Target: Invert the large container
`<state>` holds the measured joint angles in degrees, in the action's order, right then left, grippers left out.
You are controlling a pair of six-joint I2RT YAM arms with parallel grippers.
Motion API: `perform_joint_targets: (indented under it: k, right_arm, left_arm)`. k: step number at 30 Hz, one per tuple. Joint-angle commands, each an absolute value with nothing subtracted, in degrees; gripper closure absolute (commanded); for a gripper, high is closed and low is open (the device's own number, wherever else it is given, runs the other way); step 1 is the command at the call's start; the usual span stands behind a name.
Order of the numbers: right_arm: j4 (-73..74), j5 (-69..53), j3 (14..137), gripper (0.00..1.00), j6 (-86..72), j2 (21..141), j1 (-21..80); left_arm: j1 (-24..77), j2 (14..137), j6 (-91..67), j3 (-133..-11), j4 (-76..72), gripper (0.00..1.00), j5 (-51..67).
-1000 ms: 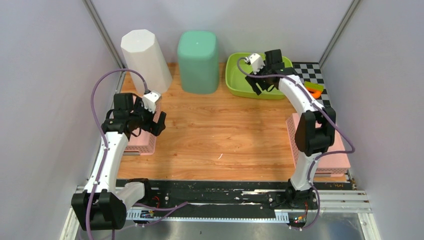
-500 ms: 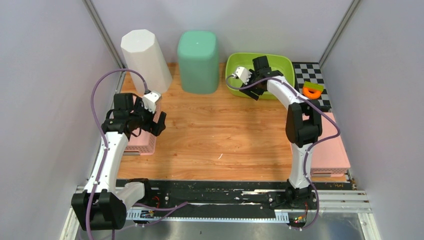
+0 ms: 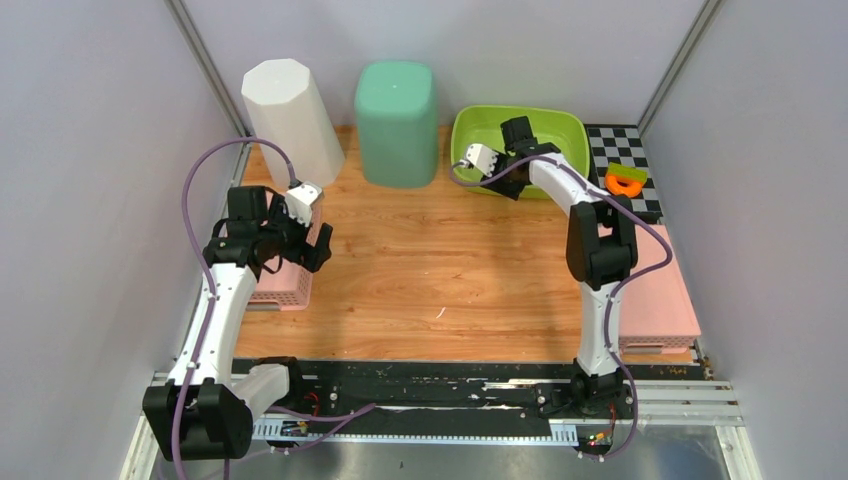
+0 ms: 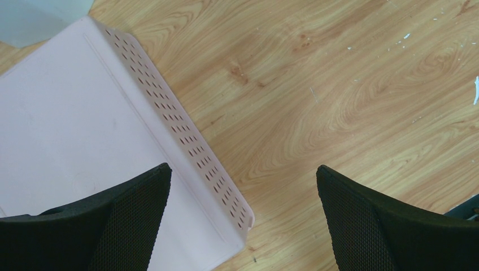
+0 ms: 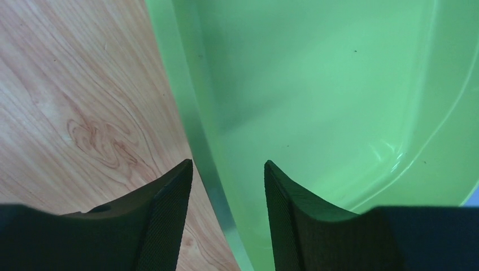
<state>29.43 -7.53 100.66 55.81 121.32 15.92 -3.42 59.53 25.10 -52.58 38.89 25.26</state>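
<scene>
- The wooden desk is enclosed by pale walls on three sides, and the two arms are mounted at its near edge.
- The large container, a lime-green basin, is seen at the back right of the desk, resting on its base with the opening facing up (nothing can be seen inside it).
- A mint-green bin is stood just left of the basin, closed end up.
- A white faceted bin is placed in the back left corner, near the mint one, also closed end up.
- A pink perforated basket is laid along the right edge of the desk, partly covered by the right arm.
- A second pink basket is laid at the left edge, under the left arm.
- A checkered mat is spread just right of the basin, and a small orange piece is set on it.
- The right end effector is lowered over the basin's near left rim: one finger is held outside above the wood, the other inside, and the jaws are partly spread, with a gap left on the inner side.
- The left end effector is held above the edge of the left basket, its jaws spread wide and nothing gripped.
</scene>
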Motion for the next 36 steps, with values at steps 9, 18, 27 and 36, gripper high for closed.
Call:
perform_joint_targets:
  k: [9, 18, 27, 36]
  right_arm:
    - [35.3, -8.2, 102.7, 0.62, 62.7, 124.5, 17.6]
    - [35.7, -8.5, 102.1, 0.9, 66.1, 122.9, 17.9]
    - [35.8, -7.5, 101.7, 0.97, 68.7, 120.2, 18.7]
    - [35.7, -6.9, 99.3, 0.97, 70.0, 113.7, 20.7]
  left_arm:
    - [-3.7, 60.1, 25.8, -51.5, 38.2, 0.0, 25.9]
    - [-3.7, 60.3, 25.9, -51.5, 38.3, 0.0, 25.9]
    - [-3.7, 60.3, 26.0, -51.4, 38.3, 0.0, 26.0]
    - [-3.6, 60.0, 26.2, -51.3, 38.5, 0.0, 26.1]
